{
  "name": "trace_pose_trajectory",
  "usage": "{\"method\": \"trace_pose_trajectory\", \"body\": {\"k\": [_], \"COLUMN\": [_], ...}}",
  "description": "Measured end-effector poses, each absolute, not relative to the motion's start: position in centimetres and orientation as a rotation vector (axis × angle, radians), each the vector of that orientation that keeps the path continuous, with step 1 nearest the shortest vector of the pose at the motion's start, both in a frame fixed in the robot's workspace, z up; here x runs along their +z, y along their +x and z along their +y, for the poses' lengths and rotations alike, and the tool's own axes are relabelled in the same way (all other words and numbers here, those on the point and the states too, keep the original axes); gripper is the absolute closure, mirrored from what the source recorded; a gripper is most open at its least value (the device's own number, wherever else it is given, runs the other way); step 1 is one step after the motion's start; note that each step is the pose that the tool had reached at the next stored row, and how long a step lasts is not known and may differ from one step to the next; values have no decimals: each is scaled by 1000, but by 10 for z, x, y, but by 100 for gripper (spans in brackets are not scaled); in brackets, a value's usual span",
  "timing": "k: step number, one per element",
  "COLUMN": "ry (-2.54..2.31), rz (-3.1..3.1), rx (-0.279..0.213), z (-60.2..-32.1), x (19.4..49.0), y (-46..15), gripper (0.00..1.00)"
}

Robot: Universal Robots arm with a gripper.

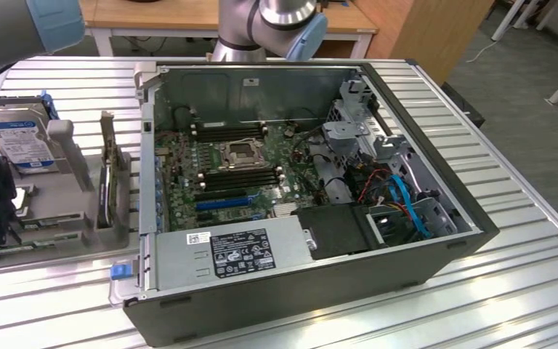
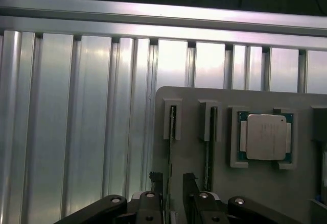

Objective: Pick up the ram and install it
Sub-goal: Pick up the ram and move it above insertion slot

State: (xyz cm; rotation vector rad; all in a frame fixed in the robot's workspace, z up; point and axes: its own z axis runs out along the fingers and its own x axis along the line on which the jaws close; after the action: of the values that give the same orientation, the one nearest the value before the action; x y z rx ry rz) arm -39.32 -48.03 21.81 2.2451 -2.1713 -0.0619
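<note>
Pincer [image 2: 172, 179] was recorded spread, its two dark fingers [image 2: 156, 180] held apart above a flat grey plastic holder tray [image 2: 255, 193]. The long thin ram stick [image 2: 172, 124] was seen edge-on as a dark strip, stood upright in a tray slot. Its near end lay in the gap between the fingers, with a finger standing off on either side. A second stick [image 2: 210, 132] was noted in the neighbouring slot, just outside one finger. A square silver CPU chip [image 2: 265, 137] was seated further along the tray. The tray was set on a ribbed aluminium table [image 2: 76, 132], with an open dark grey computer case [image 1: 308, 298] to the exterior view's right of it
</note>
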Motion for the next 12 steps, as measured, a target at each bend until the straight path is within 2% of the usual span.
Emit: {"method": "trace_pose_trajectory", "body": {"k": [12], "ry": [2245], "rz": [-2171], "rx": [-62], "z": [-480], "x": [210], "y": [-393], "gripper": [70]}}
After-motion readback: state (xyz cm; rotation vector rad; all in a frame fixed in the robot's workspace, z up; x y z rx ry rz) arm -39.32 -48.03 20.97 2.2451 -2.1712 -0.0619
